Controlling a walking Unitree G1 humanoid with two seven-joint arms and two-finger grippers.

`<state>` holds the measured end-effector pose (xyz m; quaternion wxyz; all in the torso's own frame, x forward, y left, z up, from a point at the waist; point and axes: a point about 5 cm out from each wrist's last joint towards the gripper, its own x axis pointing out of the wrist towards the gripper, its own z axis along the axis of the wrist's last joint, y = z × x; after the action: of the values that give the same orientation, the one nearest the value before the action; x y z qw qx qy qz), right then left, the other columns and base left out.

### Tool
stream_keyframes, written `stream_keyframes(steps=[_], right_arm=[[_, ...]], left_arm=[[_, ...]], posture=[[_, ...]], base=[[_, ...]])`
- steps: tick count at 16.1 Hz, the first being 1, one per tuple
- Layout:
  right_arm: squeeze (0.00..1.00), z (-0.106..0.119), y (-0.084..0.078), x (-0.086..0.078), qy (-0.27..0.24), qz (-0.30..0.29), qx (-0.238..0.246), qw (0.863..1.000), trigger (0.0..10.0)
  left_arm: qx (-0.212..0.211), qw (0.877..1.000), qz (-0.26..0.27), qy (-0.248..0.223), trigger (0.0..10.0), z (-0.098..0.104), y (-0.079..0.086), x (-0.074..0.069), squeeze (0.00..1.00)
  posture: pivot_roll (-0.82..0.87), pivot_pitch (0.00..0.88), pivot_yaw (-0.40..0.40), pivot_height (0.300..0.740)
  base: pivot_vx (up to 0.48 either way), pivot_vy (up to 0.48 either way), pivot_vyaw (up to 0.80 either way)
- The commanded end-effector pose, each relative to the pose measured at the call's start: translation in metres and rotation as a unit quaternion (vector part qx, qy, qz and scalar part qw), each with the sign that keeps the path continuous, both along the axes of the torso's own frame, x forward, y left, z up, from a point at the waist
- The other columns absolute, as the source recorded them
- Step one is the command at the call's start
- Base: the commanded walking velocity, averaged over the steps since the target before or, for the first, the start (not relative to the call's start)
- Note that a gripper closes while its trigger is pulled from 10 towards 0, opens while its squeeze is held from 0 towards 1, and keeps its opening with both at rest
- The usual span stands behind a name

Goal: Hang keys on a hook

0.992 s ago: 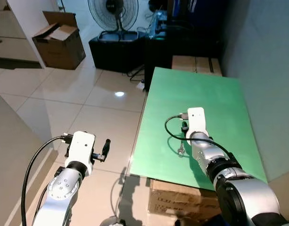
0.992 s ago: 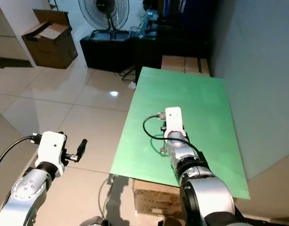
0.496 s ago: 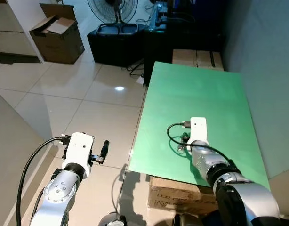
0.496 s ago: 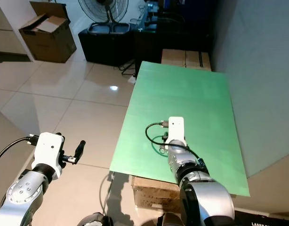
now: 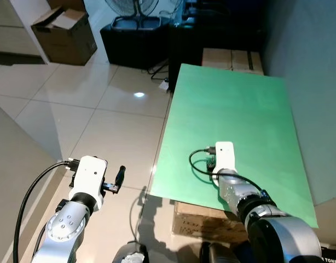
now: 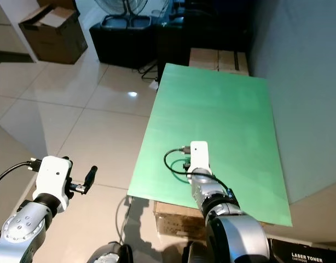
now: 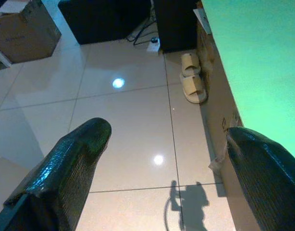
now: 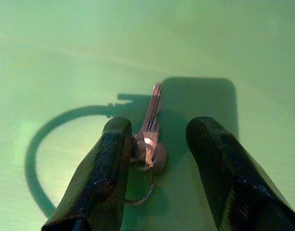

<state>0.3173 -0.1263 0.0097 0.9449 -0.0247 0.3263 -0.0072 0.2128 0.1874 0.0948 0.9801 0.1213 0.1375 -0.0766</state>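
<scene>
Right hand (image 8: 157, 159) (fingers apart) straddles keys (image 8: 150, 139) on green board (image 5: 233, 109).

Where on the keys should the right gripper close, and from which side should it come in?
Close on the round key head, coming straight down from above. The keys lie flat on the green table, blade pointing away, and the open right gripper already straddles the head, one finger beside it.

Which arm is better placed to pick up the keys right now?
The right. Its gripper is down on the green board with open fingers either side of the keys. The left gripper hangs over the floor, off the board.
</scene>
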Motion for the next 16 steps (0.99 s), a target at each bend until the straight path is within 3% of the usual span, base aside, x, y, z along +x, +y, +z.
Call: stream_keyframes(steps=[1, 4, 9, 16], right_arm=[[0.0, -0.006, 0.002, -0.006, 0.016, 0.011, -0.005, 1.0, 10.0], [0.0, -0.011, 0.004, -0.01, 0.026, 0.027, -0.004, 0.999, 10.0], [0.0, -0.016, -0.009, -0.015, 0.042, 0.052, -0.061, 0.996, 10.0], [0.0, -0.017, -0.012, -0.016, 0.041, 0.084, -0.107, 0.99, 10.0]], left_arm=[[0.006, 1.0, 0.003, 0.004, 10.0, 0.001, 0.003, -0.003, 0.0], [0.006, 1.0, 0.004, 0.007, 10.0, 0.0, 0.002, -0.007, 0.0], [0.001, 1.0, 0.002, 0.012, 10.0, -0.002, -0.007, -0.01, 0.0], [-0.004, 1.0, 0.002, 0.013, 10.0, 0.0, -0.011, -0.009, 0.0]], posture=[[0.12, 0.193, 0.032, 0.723], [0.11, 0.195, 0.025, 0.723], [0.1, 0.209, 0.016, 0.723], [0.08, 0.239, 0.0, 0.723]], base=[[0.0, 0.0, 0.0], [0.0, 0.0, 0.0], [0.0, 0.0, 0.0], [0.0, 0.0, 0.0]])
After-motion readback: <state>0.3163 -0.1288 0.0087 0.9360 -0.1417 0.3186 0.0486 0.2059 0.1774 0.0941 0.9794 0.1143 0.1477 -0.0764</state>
